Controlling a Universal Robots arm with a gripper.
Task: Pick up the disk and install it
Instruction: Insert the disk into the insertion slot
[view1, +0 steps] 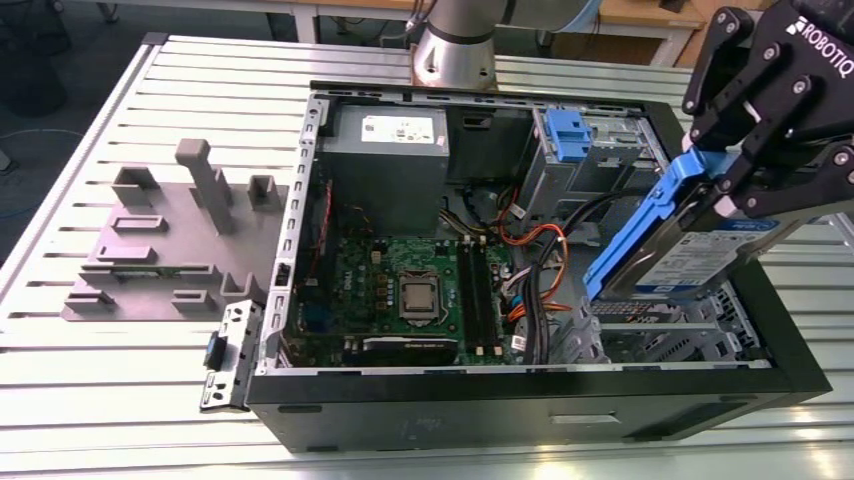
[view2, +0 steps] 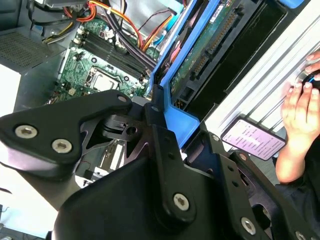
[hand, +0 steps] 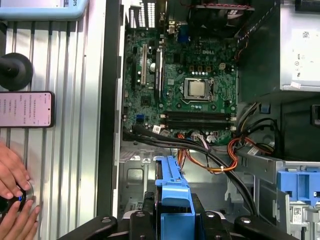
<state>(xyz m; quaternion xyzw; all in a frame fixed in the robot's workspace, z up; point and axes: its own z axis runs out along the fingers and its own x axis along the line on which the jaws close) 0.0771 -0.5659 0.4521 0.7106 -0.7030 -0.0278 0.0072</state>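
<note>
At the right of the exterior view, the pincer (view1: 737, 172) is clamped on the disk (view1: 694, 250), tilted over the open computer case (view1: 534, 402), where it could bump the orange wires (view1: 527, 236) and slip.

Disk (view1: 663, 250) top end hidden by pincer (view1: 750, 185); pincer cropped at exterior view's right edge; hand (hand: 10, 172) cropped too.

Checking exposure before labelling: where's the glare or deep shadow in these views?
Exterior view: slatted table glares pale, computer case front sits dark. Second wrist view: washed-out white beside the dark gripper. First wrist view: motherboard evenly lit.
</note>
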